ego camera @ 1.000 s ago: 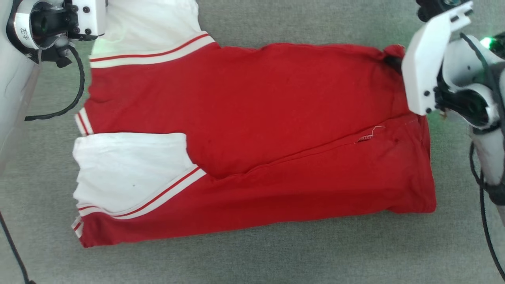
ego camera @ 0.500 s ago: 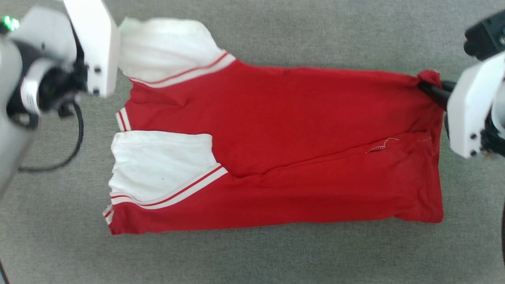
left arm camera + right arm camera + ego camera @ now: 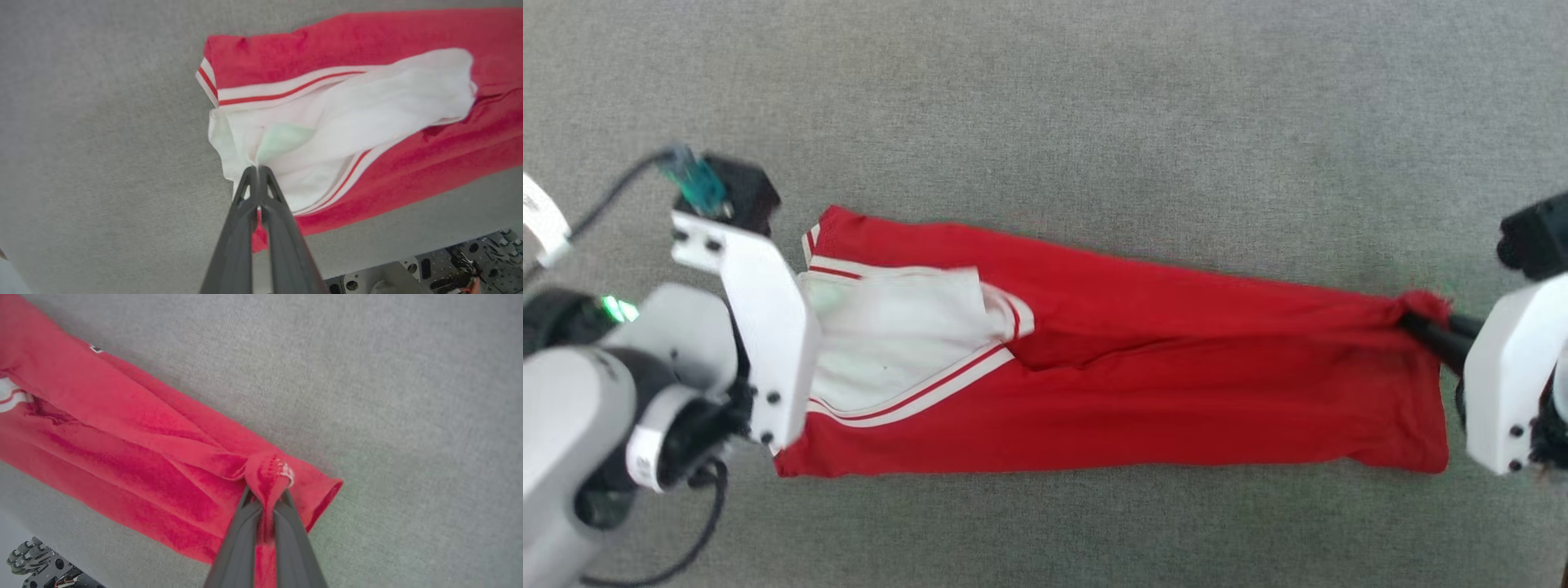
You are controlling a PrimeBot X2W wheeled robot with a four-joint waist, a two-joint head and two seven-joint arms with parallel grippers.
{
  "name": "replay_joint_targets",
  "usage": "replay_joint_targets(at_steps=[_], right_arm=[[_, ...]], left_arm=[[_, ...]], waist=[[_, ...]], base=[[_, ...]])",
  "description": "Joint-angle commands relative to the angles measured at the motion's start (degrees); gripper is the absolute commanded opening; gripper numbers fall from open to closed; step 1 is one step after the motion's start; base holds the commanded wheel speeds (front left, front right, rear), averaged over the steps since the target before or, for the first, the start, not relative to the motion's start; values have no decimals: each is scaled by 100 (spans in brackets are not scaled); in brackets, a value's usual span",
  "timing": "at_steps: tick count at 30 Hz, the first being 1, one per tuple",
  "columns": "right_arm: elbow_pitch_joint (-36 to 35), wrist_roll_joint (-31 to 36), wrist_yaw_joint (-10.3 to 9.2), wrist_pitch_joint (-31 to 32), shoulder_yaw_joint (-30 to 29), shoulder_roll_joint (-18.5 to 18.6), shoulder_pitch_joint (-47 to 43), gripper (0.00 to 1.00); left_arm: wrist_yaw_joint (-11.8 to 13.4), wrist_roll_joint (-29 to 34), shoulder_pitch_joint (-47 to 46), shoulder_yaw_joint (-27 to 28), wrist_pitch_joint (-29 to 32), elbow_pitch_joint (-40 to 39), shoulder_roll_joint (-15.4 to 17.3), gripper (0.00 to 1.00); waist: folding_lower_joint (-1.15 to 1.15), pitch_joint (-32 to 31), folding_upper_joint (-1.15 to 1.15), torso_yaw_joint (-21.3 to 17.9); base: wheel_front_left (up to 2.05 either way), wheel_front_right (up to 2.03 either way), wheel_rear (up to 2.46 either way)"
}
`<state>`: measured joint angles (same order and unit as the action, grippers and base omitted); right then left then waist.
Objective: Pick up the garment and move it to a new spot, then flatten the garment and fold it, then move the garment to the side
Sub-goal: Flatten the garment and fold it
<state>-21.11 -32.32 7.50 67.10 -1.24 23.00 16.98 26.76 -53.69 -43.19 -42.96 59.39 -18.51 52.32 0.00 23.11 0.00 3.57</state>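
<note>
The garment point(image 3: 1176, 392), a red shirt with white sleeves and red-and-white trim, lies as a long narrow band on the grey surface, its far half doubled over the near half. My left gripper point(image 3: 258, 171) is shut on the white sleeve point(image 3: 367, 102) at the band's left end; in the head view the white left wrist plate point(image 3: 768, 327) hides its fingers. My right gripper point(image 3: 1421, 331) is shut on a bunched corner of the red hem point(image 3: 267, 473) at the right end. The cloth sags slightly between the two grips. Letters and numbers are hidden.
Grey felt-like surface point(image 3: 1094, 122) lies all around the garment. Parts of my base show at the lower edge of the wrist views point(image 3: 449, 265) point(image 3: 36, 563). A black cable point(image 3: 698, 531) hangs by the left arm.
Both grippers have carried the garment's far edge toward me, laying the upper sleeve over the lower one and halving the shirt's width. The head view has also shifted.
</note>
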Motion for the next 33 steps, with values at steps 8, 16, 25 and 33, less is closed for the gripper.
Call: replay_joint_targets(at_steps=[8,16,25,33], right_arm=[[493,132,-2,-306,174,-275,-390,0],[702,-20,-1,-722,344,-176,-233,100],[505,-250,-1,-856,-307,-132,-503,100],[692,-312,-1,-619,-994,-283,-875,100]], left_arm=[[-207,-420,746,-124,-453,796,-372,0],[-543,-446,815,60,-1143,1431,-655,100],[-857,-264,1014,519,-2430,1096,-586,100],[-1123,135,1457,959,-4238,1060,-616,100]], waist=[[0,-56,0,-6],[0,-149,0,-11],[0,-266,0,42],[0,-291,0,145]], base=[[0,0,0],[0,0,0],[0,0,0],[0,0,0]])
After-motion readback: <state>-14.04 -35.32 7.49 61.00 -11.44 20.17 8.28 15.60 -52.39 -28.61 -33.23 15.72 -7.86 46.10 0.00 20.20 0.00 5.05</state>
